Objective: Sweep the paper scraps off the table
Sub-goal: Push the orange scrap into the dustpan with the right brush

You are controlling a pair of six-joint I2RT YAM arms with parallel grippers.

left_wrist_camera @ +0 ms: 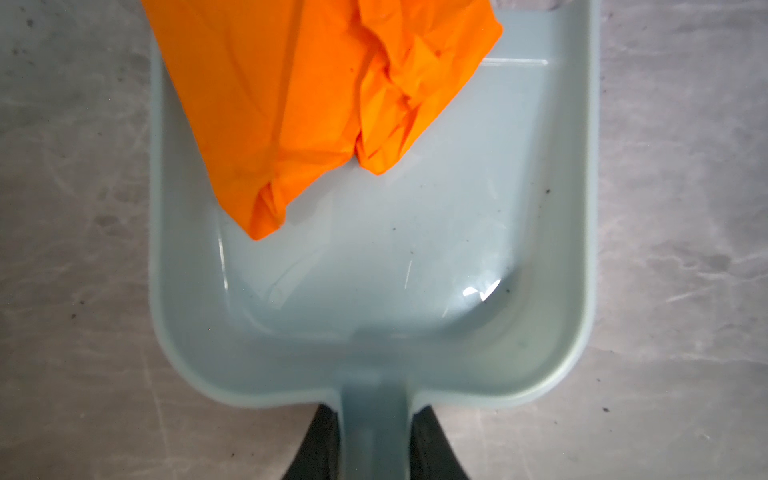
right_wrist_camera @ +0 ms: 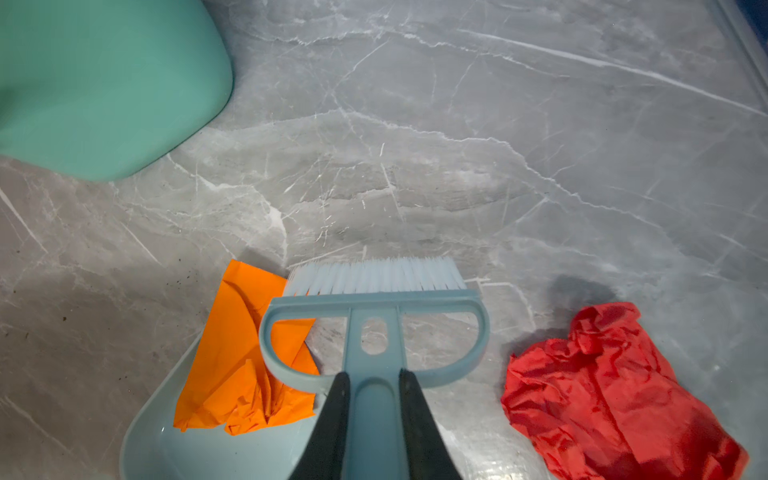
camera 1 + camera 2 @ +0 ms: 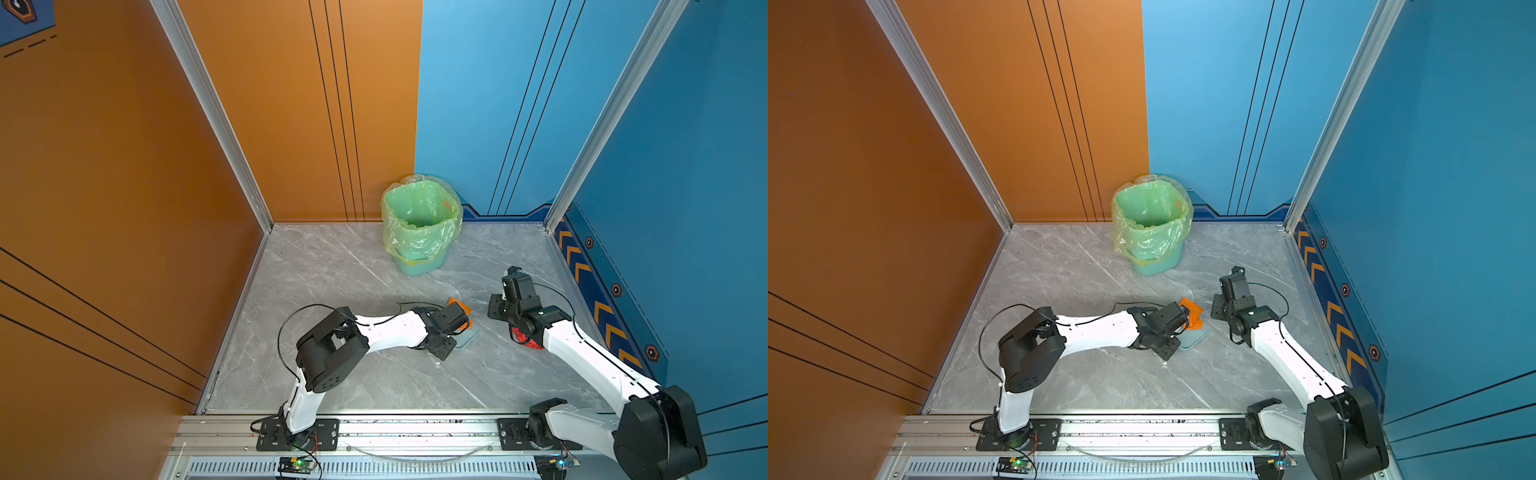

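Scraps in view are two: the orange scrap [image 1: 299, 108] lies half in the dustpan [image 1: 374, 291], across its front edge, its other half on the table [image 2: 457, 145]; the red scrap [image 2: 615, 395] lies on the table apart from it, beside the right arm. The left gripper [image 1: 372, 419] is closed on the dustpan handle. The right gripper [image 2: 372, 386] is closed on the handle of the brush [image 2: 374, 299], whose white bristles stand just beside the orange scrap. The bin [image 3: 419, 232] stands near the back wall

Robot lab test booth for sure: aluminium frame [image 3: 212, 108], printed wall panels [image 3: 104, 187], arms [image 3: 390, 328] bolted along the table [image 3: 353, 386].
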